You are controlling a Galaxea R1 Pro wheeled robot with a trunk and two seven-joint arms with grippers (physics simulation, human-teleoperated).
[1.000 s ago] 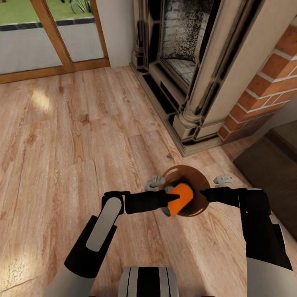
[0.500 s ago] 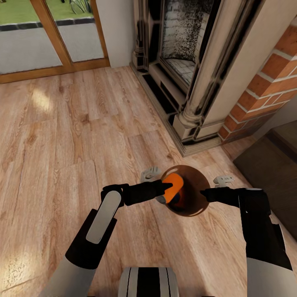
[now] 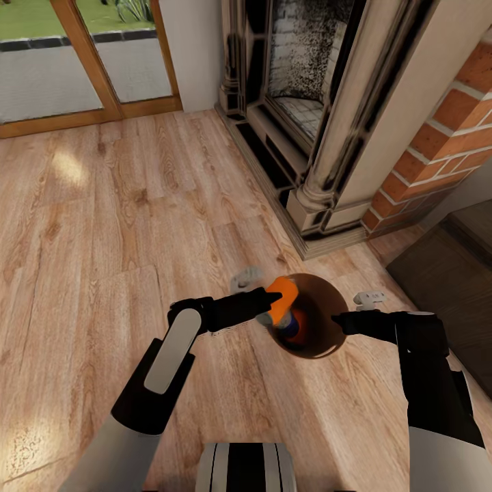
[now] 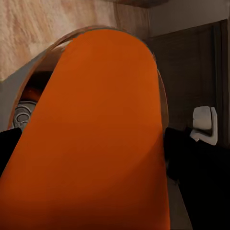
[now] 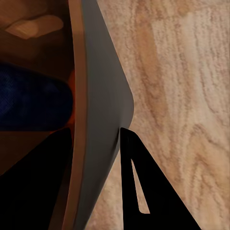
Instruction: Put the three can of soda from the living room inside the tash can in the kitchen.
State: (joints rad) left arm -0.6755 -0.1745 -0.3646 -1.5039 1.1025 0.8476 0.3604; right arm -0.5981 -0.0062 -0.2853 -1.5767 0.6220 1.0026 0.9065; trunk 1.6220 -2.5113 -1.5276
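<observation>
Over the trash can (image 3: 321, 321), left fingers (image 3: 277, 301) grip one orange can (image 3: 283, 292); right fingers (image 3: 336, 319) clamp its rim.

Left gripper (image 3: 272, 307) holds orange can (image 3: 283, 298) over trash can (image 3: 326, 335); right gripper (image 3: 339, 318) grips its rim.

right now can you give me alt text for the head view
The robot's left claw holds a small orange cylindrical soda can over a round grey bin with a glossy brown inside, where a dark blue can lies; the right claw grips the bin's rim. Around them: wood floor, brick fireplace.
</observation>
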